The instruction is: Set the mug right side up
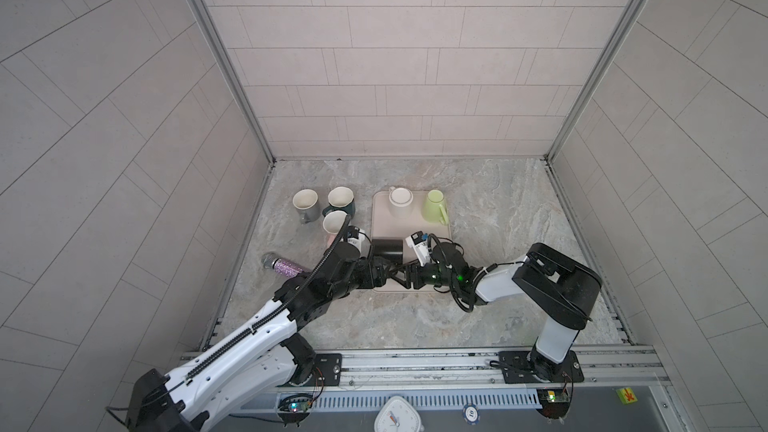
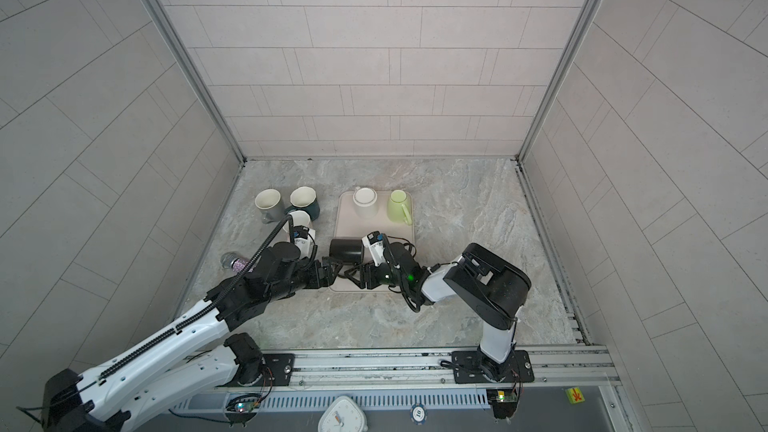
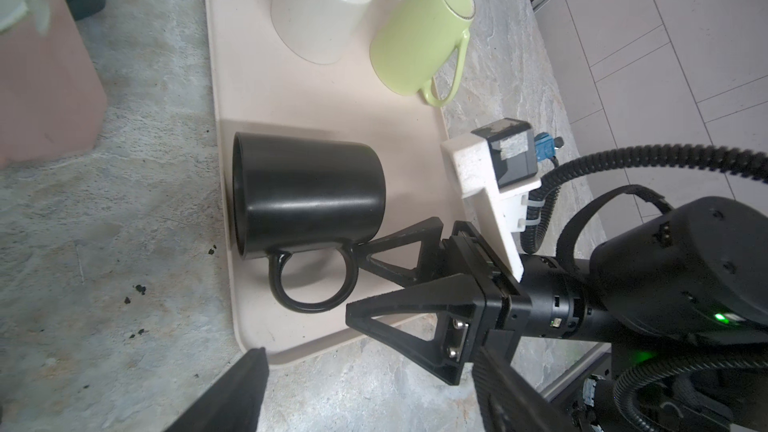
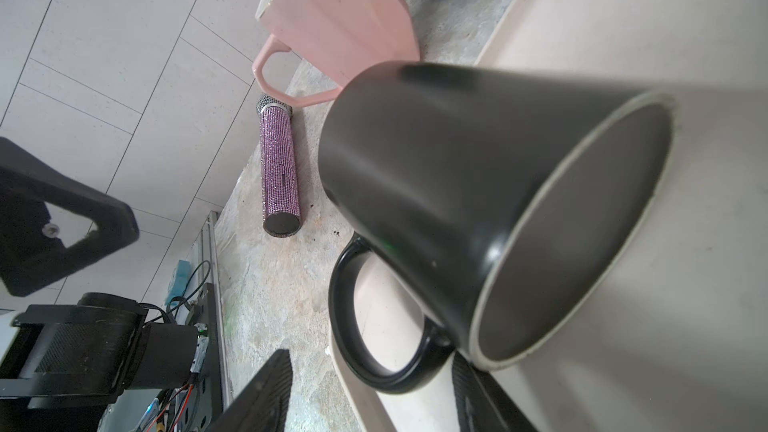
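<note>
At the centre of my workcell, on the pale beige rounded plastic tray (image 1: 381,222), the glossy black ceramic mug (image 1: 386,249) lies on its side. Its mouth is at the tray's left edge, its base faces the tray's middle, and its handle points toward the tray's near rim.

My two arms meet at that rim. The right gripper (image 3: 352,280) has its jaws parted to either side of the handle loop and is not clenched on it. One fingertip is close against the mug where handle meets wall, though I cannot tell if it touches. The left gripper (image 1: 383,273) hangs just beside it over the tray's near left corner, jaws released and wide.

At the tray's far end, a white ceramic mug (image 1: 401,202) and a light green ceramic mug (image 1: 434,206) stand base-up.

Left of the tray, on the grey marbled stone-look tabletop (image 1: 498,222), a grey mug (image 1: 306,205), a dark teal mug (image 1: 341,201) and a pink mug (image 1: 333,222) stand mouth-up in a cluster. A purple rhinestone microphone (image 1: 281,264) lies flat nearer me. Dark crumbs (image 3: 139,288) speckle the stone beside the tray's left edge.

Pale rectangular wall tiles (image 1: 395,56) close in three sides of the cell, with aluminium posts (image 1: 224,56) in the far corners.
</note>
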Available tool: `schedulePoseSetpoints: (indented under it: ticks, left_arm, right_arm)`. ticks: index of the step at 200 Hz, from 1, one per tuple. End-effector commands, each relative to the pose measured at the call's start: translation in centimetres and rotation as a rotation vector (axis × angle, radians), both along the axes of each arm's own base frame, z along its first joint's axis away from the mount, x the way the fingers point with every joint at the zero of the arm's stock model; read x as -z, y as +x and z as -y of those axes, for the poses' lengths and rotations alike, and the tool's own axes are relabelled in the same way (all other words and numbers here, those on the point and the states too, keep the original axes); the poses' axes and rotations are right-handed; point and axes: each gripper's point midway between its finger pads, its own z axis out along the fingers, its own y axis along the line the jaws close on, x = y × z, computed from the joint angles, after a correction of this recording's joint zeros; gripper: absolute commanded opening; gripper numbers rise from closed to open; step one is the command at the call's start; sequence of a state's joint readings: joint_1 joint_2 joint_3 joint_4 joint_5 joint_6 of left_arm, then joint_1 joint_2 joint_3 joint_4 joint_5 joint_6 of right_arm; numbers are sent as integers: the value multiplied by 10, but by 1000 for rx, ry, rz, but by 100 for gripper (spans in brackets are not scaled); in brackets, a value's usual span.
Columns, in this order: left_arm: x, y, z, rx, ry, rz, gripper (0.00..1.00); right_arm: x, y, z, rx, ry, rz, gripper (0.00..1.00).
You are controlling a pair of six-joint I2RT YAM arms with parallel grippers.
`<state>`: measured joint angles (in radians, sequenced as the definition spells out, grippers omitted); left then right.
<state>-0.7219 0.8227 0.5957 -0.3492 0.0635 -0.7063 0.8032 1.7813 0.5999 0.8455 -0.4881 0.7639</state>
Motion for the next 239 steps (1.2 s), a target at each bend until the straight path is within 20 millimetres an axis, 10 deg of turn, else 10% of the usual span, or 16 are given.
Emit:
schedulePoseSetpoints:
  ticks: [1,124,239]
  left_arm:
    - [8,1,-9,-32,24,-3,84]
    - [15,34,-43,-285,16,-11,84]
    - [50,49,-20,-244,-44,-68,72]
  right_arm:
    - [-10,7,-11,7,37,2,63]
    - [-19,30,-14,38,64,20,62]
    - [-52,41,6,46,36,32,64]
